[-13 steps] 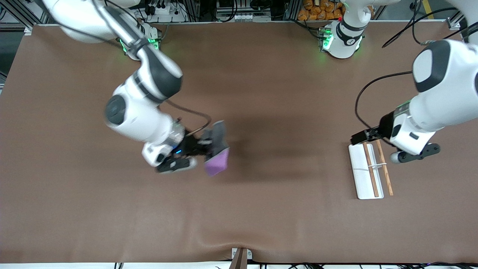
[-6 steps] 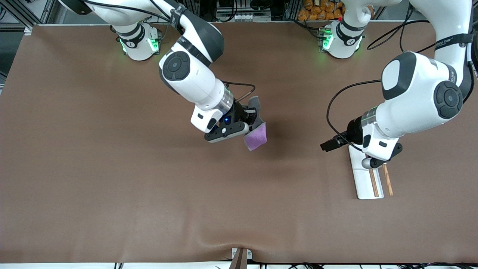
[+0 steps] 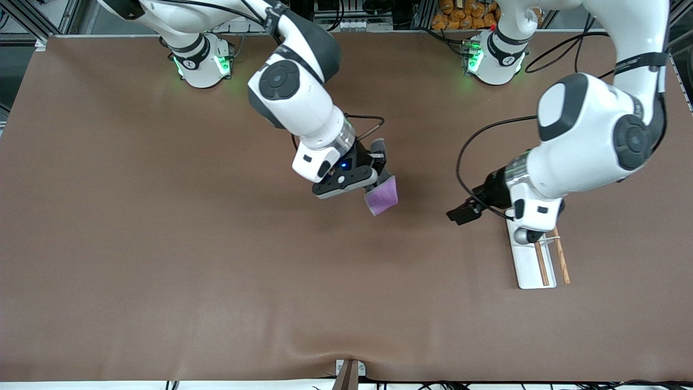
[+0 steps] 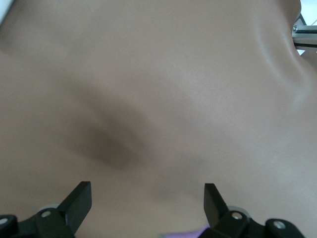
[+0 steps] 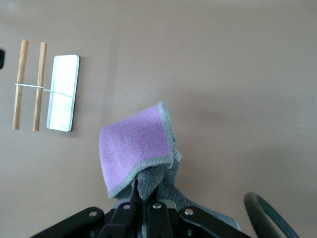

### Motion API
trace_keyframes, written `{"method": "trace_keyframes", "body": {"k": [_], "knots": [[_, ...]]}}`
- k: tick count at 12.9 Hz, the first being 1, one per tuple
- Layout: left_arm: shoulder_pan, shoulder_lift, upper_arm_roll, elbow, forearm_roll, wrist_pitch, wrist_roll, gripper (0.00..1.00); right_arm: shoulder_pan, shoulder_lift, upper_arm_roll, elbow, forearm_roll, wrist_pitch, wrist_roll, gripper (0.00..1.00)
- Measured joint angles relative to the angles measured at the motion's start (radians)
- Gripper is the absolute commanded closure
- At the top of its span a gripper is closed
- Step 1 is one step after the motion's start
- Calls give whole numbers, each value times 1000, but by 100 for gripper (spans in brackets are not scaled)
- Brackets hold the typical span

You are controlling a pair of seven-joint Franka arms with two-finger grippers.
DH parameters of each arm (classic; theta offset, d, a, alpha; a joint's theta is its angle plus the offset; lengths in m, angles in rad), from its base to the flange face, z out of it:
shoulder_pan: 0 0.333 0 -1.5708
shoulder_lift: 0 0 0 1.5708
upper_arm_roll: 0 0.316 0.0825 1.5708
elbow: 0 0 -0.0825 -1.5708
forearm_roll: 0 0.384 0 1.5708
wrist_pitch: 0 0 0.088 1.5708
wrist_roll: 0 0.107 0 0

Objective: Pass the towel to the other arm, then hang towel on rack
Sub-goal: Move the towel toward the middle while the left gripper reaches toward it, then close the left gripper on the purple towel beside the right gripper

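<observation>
We had not passed the soft towel [image 3: 381,196] yet: our right gripper [image 3: 376,172] pinched it tight, up over the middle of the table, purple side showing with a pale edge. Our left gripper [image 3: 459,213] hung wide open and empty near the rack [image 3: 528,265], a white tray with two thin wooden rods toward the left arm's edge, so handing over and hanging were left.

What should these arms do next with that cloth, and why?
Probably bring the grippers together over mid-table. The right gripper is shut on the towel in the air, the left gripper is open with nothing in it, and the rack sits at the left arm's end.
</observation>
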Motion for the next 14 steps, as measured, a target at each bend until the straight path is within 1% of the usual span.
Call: {"method": "trace_keyframes", "body": {"k": [1, 2, 3, 5, 6, 7, 8, 11, 13, 14], "knots": [[-14, 10, -3, 8, 0, 10, -34, 0, 38, 3, -37, 2, 0, 9, 3, 100], [-28, 19, -4, 12, 0, 21, -66, 2, 77, 10, -73, 9, -1, 12, 7, 100], [-40, 29, -5, 12, 0, 32, -92, 7, 111, 17, -104, 18, -1, 15, 10, 100], [-58, 51, -6, 13, 0, 51, -129, 16, 141, 28, -135, 27, -2, 22, 11, 100], [-68, 62, -6, 13, 0, 59, -146, 22, 142, 29, -139, 29, -2, 22, 11, 100], [-78, 72, -6, 13, 0, 68, -163, 25, 142, 29, -143, 32, -2, 22, 11, 100], [-87, 81, -7, 14, -3, 73, -174, 29, 142, 29, -146, 35, -2, 22, 11, 100], [-101, 104, -7, 14, -37, 99, -183, 34, 142, 30, -147, 37, -2, 22, 11, 100], [-106, 110, -7, 15, -41, 104, -195, 49, 142, 30, -147, 37, -2, 22, 11, 100], [-110, 110, -8, 15, -41, 104, -202, 52, 142, 30, -147, 37, -2, 22, 11, 100]]}}
